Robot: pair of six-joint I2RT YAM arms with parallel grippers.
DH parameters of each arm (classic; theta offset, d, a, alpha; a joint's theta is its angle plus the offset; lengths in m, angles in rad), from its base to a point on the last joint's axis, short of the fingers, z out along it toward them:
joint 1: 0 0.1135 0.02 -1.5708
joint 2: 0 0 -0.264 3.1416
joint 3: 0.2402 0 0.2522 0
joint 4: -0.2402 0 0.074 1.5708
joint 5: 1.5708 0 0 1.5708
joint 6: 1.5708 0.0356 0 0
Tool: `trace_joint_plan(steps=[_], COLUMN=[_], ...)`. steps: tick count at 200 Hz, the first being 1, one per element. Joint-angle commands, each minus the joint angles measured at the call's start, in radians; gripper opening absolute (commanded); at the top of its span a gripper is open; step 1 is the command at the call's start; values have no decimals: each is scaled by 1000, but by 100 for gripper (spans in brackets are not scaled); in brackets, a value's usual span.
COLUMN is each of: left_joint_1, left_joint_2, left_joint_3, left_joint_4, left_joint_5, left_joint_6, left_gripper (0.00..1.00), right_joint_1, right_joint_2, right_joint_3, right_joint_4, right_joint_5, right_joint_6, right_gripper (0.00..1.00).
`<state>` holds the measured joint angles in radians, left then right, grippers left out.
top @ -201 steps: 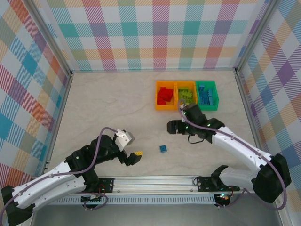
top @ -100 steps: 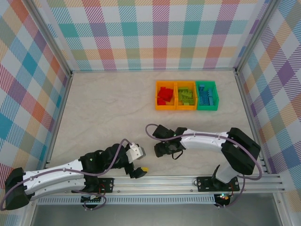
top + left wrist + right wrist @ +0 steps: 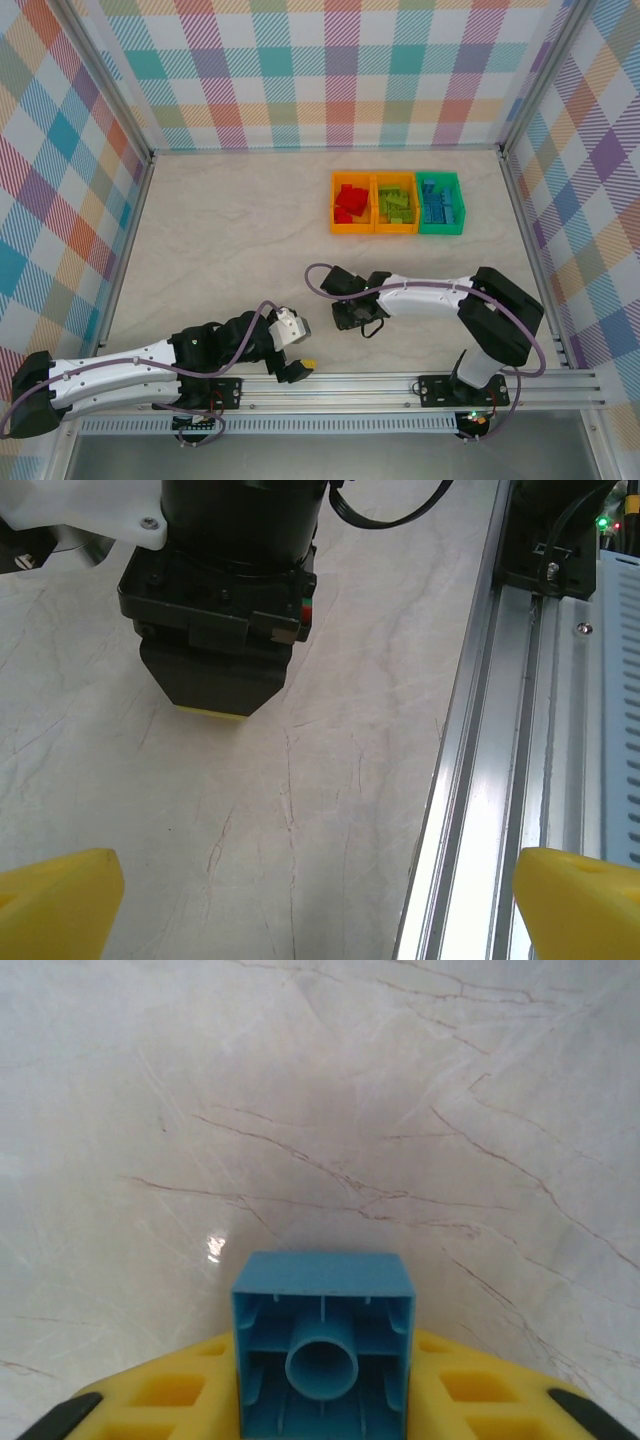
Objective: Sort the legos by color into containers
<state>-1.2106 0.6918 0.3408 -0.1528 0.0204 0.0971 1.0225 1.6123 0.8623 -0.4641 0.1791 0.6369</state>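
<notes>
Nearest: aluminium rail (image 3: 350,384) along the front edge of the bench (image 3: 230,230). The left arm (image 3: 130,365) lies low just behind it, reaching toward centre. Left jaws are spread wide with nothing between them. In the left wrist view the two yellow fingertips (image 3: 60,900) sit at opposite lower corners, with bare bench surface between them and the rail alongside.

Just beyond, near centre front: the right arm (image 3: 430,292) is bent across the bench, wrist down at the surface. Right jaws are clamped on a blue brick (image 3: 322,1345). The right wrist view shows its hollow underside and centre tube facing the camera, with yellow pads (image 3: 170,1392) tight against both flanks. Brick resting on the bench or just off it: cannot tell. In the left wrist view the right arm's black wrist housing (image 3: 225,590) faces the left jaws and is apart from them.

Far side, right of centre, well apart from both arms: three bins side by side in a row.
- Left orange bin (image 3: 335,205): red bricks (image 3: 350,200).
- Middle orange bin (image 3: 395,230): lime green bricks (image 3: 395,203).
- Green bin (image 3: 461,205): blue bricks (image 3: 437,203).
</notes>
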Motion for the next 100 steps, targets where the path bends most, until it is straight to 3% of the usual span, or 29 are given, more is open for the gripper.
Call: trace_joint_plan(steps=[1, 28, 54, 81, 100], left_joint_1=[-10, -10, -10, -9, 0], left_joint_2=[-9, -19, -26, 22, 99], left_joint_3=[-11, -6, -10, 14, 81], left_joint_4=[37, 93, 213, 362, 374], left_joint_5=[-1, 9, -92, -315, -498], left_joint_6=[0, 4, -35, -123, -206], left_gripper=[100, 100, 100, 100, 100], right_joint_1=[7, -3, -70, -289, -473], right_joint_2=[-60, -178, -312, -455, -485], right_joint_3=[-34, -74, -71, -59, -11], right_joint_4=[29, 25, -29, -41, -24], right_joint_5=[4, 36, 55, -15, -78], right_joint_6=[5, 9, -18, -111, -204], right_gripper=[28, 28, 28, 26, 26])
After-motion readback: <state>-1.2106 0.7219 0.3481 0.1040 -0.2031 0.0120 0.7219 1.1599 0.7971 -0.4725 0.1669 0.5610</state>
